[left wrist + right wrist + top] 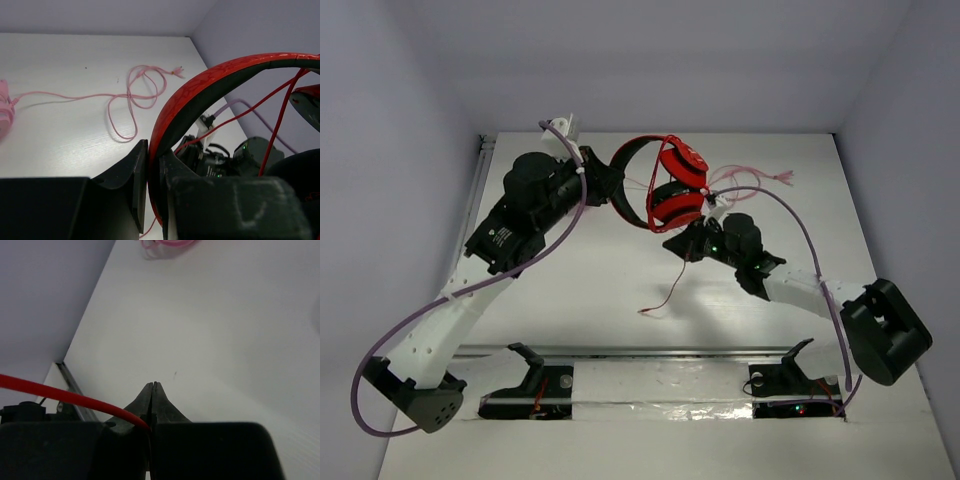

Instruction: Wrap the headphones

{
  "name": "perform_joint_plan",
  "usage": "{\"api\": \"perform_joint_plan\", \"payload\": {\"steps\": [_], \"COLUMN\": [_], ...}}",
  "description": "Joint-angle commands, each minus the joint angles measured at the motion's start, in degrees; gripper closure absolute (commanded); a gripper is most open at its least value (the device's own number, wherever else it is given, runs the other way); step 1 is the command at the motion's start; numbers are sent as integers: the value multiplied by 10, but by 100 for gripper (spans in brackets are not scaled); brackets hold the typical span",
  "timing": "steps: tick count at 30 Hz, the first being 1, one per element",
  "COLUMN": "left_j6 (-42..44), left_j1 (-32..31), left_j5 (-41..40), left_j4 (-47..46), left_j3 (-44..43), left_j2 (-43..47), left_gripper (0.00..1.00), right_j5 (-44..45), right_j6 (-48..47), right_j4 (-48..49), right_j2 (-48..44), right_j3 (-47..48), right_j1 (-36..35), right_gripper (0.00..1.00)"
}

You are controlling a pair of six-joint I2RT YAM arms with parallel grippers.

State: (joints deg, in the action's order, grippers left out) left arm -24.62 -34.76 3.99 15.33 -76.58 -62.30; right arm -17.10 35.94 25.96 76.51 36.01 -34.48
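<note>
We find the left gripper [151, 160] clamped on the red-and-black headband [200, 90] of the red-and-black over-ear headphones [680, 160], at twelve o'clock above the white table [600, 300], evidently as an anchor. The right gripper [152, 389] is pinched shut on the thin red cable [60, 395], presumably for winding. A loose pink cable [132, 97] at one o'clock risks snagging.

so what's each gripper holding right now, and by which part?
Left gripper is shut on the headphones, gripping the headband. Right gripper is shut on their red cable, pinched between its fingers.
</note>
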Motion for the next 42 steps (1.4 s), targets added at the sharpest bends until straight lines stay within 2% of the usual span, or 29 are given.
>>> {"api": "perform_joint_plan", "payload": {"steps": [1,4,6,10,19,25,31,34,37,42], "left_j6": [-48,-70,-84,-91,-80,-66,-45,-41,-46,-49], "left_j1": [0,0,0,0,6,6,6,-7,-27,-95], "left_j5": [-35,-71,-82,-162,-331,-393,-433,-451,-477,-494], "left_j4": [-89,-108,-131,-147,-170,-167,-124,-106,-77,-29], "left_j3": [-27,-17,0,18,59,77,115,144,158,146], "left_j2": [-5,-18,-21,-23,-37,-70,-77,-82,-98,-141], "left_gripper": [100,100,100,100,100,100,100,100,100,100], "right_j5": [-37,-26,-7,36,83,69,65,55,45,5], "right_j6": [40,52,48,47,83,87,69,41,19,-15], "right_j4": [95,110,89,42,-27,-84,-227,-361,-412,-473], "right_j2": [18,33,36,14,-50,-63,-113,-109,-102,-51], "right_j3": [-19,-25,-17,-10,-38,-22,25,84,134,196], "right_j1": [-28,-58,-95,-160,-216,-247,-286,-292,-292,-292], "right_gripper": [100,100,100,100,100,100,100,100,100,100]}}
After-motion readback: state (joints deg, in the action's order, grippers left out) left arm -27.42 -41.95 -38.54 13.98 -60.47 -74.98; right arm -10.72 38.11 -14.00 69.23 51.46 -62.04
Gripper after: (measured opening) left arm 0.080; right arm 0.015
